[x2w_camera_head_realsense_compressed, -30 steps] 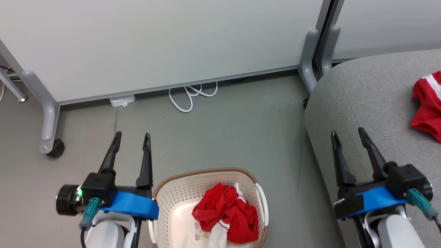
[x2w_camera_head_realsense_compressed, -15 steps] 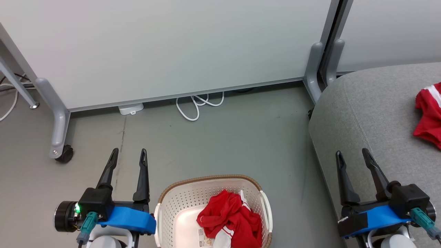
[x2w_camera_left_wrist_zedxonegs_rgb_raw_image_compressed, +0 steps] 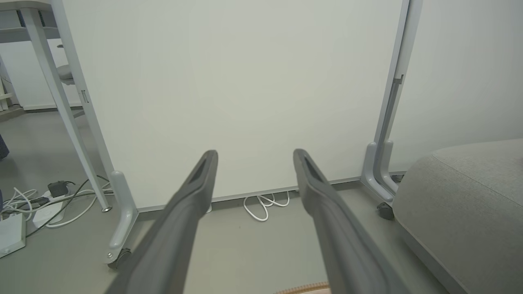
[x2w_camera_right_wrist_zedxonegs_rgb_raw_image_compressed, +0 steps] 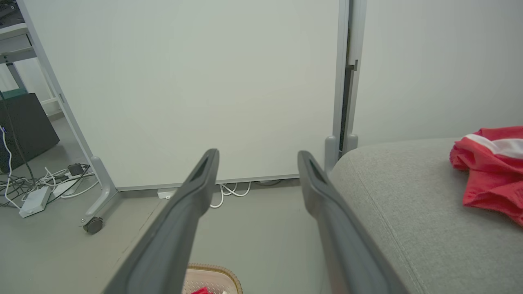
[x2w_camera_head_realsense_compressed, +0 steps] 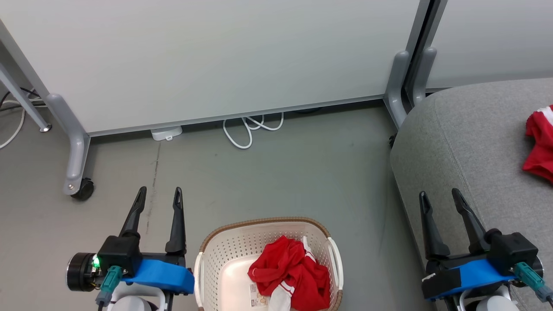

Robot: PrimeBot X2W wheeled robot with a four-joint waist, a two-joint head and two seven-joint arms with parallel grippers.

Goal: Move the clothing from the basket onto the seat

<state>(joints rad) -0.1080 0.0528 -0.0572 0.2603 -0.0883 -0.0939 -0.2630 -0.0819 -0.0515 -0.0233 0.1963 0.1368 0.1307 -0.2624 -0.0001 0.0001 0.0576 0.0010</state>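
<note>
Okay, head view: left gripper [x2w_camera_head_realsense_compressed: 160,190] hangs over bare floor [x2w_camera_head_realsense_compressed: 276,172] just left of the basket [x2w_camera_head_realsense_compressed: 259,221], fingers apart, nothing between them. Right gripper [x2w_camera_head_realsense_compressed: 438,193] sits over the seat [x2w_camera_head_realsense_compressed: 466,142] at its rounded left edge, fingers also spread and empty. Clothing [x2w_camera_head_realsense_compressed: 287,270] is bunched in the basket, against its right wall, white trim showing. One red garment [x2w_camera_head_realsense_compressed: 540,142] already lies on the seat, well back from that left edge.

Left wrist view: left gripper [x2w_camera_left_wrist_zedxonegs_rgb_raw_image_compressed: 254,153] points at the partition panel [x2w_camera_left_wrist_zedxonegs_rgb_raw_image_compressed: 245,81], jaws wide, holding nothing. White cable [x2w_camera_left_wrist_zedxonegs_rgb_raw_image_compressed: 265,204] on the floor under the panel; a sliver of the basket rim [x2w_camera_left_wrist_zedxonegs_rgb_raw_image_compressed: 302,290] is at the bottom edge, and the seat [x2w_camera_left_wrist_zedxonegs_rgb_raw_image_compressed: 470,196] is off to the right.

Right wrist view: right gripper [x2w_camera_right_wrist_zedxonegs_rgb_raw_image_compressed: 257,152] open and empty, seat [x2w_camera_right_wrist_zedxonegs_rgb_raw_image_compressed: 408,212] beside its right finger, red garment [x2w_camera_right_wrist_zedxonegs_rgb_raw_image_compressed: 490,163] farther along the cushion. The basket rim [x2w_camera_right_wrist_zedxonegs_rgb_raw_image_compressed: 212,269] with a scrap of red shows low down.

Step, as I read it: between pieces, lining up for the next pick. Task looks partway done. Next move calls for one gripper to drop into the basket, close on a thick fold of the pile, lift clear of the rim, then carry over to the seat.
</note>
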